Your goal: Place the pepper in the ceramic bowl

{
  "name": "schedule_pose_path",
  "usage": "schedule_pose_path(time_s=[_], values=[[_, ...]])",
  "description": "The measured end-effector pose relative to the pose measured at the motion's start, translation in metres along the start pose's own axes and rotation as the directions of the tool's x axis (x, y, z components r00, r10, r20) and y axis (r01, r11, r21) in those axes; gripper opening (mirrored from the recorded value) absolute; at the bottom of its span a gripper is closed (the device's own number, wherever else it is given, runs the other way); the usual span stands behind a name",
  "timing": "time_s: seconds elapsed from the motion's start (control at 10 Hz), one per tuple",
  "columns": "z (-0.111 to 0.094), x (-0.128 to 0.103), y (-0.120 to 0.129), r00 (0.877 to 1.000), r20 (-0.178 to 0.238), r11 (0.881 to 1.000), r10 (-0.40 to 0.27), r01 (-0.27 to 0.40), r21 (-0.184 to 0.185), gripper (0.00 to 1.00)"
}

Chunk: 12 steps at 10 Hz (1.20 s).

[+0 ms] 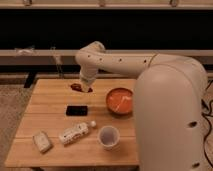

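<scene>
The pepper (76,87) is a small dark red shape near the far edge of the wooden table (50,117), left of centre. My gripper (86,88) hangs down from the white arm and sits right against the pepper's right end, well above the table. The ceramic bowl (120,100) is orange-red and stands to the right of the gripper, partly covered by the arm's large body on its right side.
A black rectangular block (77,110) lies in front of the pepper. A white cup (108,136), a lying bottle (75,132) and a small pale packet (42,141) are near the front edge. The arm's bulk (170,115) covers the table's right side.
</scene>
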Motion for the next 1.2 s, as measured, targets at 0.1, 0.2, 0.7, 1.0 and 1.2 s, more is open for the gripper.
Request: schedule_pose_path(time_s=[0.1, 0.2, 0.7, 1.0, 1.2], values=[[-0.003, 0.014, -0.003, 0.999, -0.004, 0.999, 0.035, -0.035, 0.003, 0.00], [-0.006, 0.032, -0.007, 0.996, -0.007, 0.996, 0.089, -0.089, 0.006, 0.00], [0.001, 0.069, -0.018, 0.972, -0.029, 0.972, 0.234, -0.233, 0.017, 0.00], [0.005, 0.103, -0.027, 0.949, -0.061, 0.951, 0.309, -0.308, 0.034, 0.00], [0.009, 0.122, -0.026, 0.930, -0.082, 0.933, 0.359, -0.356, 0.041, 0.00]])
